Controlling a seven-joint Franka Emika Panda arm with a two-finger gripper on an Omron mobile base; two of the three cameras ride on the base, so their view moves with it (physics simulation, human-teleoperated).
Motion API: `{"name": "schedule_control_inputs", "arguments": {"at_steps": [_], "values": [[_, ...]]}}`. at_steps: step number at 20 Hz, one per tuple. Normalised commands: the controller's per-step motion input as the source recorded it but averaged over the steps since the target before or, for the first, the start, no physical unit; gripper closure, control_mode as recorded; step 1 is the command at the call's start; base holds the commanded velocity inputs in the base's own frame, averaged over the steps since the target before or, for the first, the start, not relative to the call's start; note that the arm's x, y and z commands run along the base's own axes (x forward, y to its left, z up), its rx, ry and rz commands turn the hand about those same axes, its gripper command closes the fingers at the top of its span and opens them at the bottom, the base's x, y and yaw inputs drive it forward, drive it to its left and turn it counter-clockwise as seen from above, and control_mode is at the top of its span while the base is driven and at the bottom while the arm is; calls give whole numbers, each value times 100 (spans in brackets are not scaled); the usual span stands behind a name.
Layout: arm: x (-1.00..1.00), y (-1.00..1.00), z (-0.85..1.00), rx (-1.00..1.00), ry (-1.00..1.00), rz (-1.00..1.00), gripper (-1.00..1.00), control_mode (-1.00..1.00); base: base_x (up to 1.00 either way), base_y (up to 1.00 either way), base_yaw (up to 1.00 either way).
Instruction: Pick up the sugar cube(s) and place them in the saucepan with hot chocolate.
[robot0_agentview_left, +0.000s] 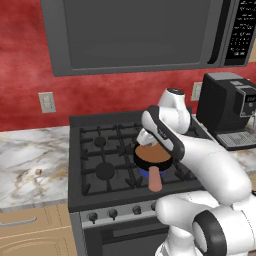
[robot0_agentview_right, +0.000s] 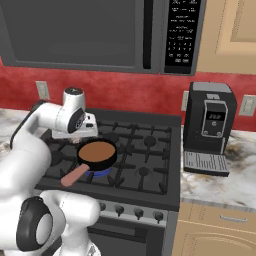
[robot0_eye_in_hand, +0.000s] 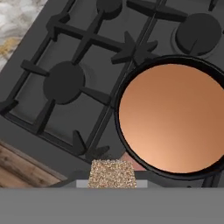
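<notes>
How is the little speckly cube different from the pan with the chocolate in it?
The sugar cube is tiny, square and speckled tan; the saucepan is much bigger, round and black, filled with smooth brown liquid. The cube is held up at the claw, beside the saucepan's rim; the saucepan sits on the stove grates. Both are over the stove.

Saucepan (robot0_agentview_right: 98, 152) on the stove's (robot0_agentview_right: 150, 165) front burner, coffee machine (robot0_agentview_right: 209, 127) to its right.

speckled sugar cube (robot0_eye_in_hand: 112, 173), brown-filled saucepan (robot0_eye_in_hand: 171, 118) on stove
</notes>
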Motion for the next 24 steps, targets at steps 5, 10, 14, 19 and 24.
{"name": "schedule_control_inputs", "arguments": {"at_steps": [5,10,14,19,24], "values": [[4,-40,0,-7,0,-1,100,-100,0,0,0],[24,-13,0,-4,0,-1,100,-100,0,0,0],[49,0,-2,-3,0,0,100,-100,0,0,0],[27,0,-1,0,0,0,100,-100,0,0,0],[16,0,-7,0,0,0,100,-100,0,0,0]]}}
